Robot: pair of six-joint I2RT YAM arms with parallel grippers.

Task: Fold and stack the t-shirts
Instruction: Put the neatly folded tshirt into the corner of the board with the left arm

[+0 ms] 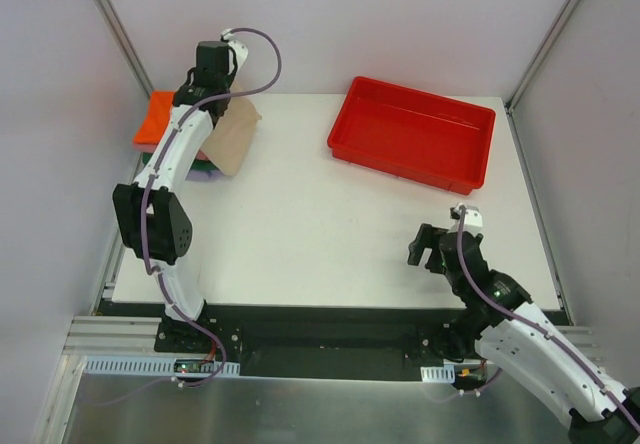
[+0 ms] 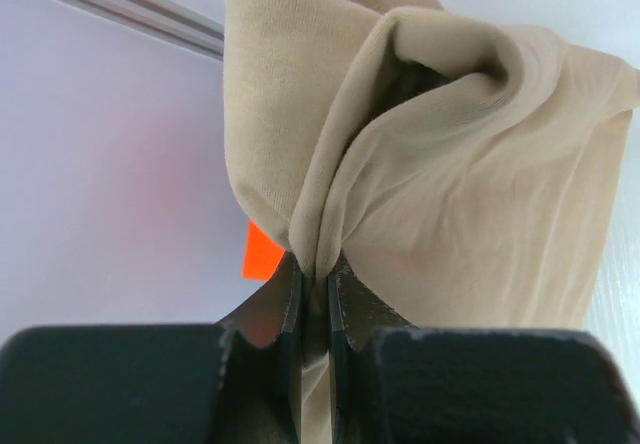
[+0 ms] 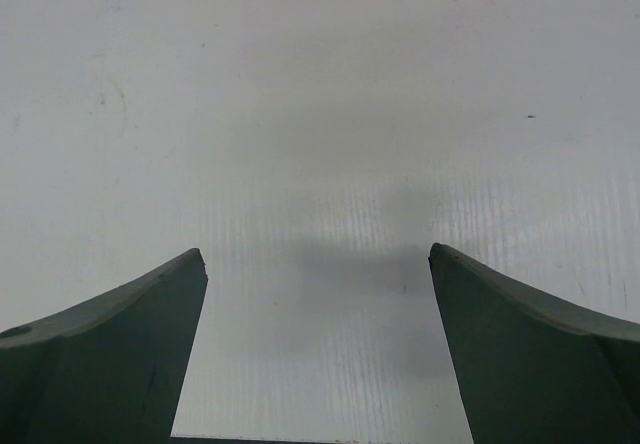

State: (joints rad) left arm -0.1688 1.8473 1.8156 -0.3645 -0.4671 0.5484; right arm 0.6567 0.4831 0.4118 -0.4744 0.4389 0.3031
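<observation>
At far-left corner: L gripper pinching beige shirt | R gripper jaws spread, over table.

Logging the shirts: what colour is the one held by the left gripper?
Plain beige; the t-shirt in the left gripper shows best in the left wrist view.

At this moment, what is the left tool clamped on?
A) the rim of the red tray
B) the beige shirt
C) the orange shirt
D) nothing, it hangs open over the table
B: in the left wrist view the left tool is shut, with a bunched fold of the beige shirt pinched in it.
</observation>
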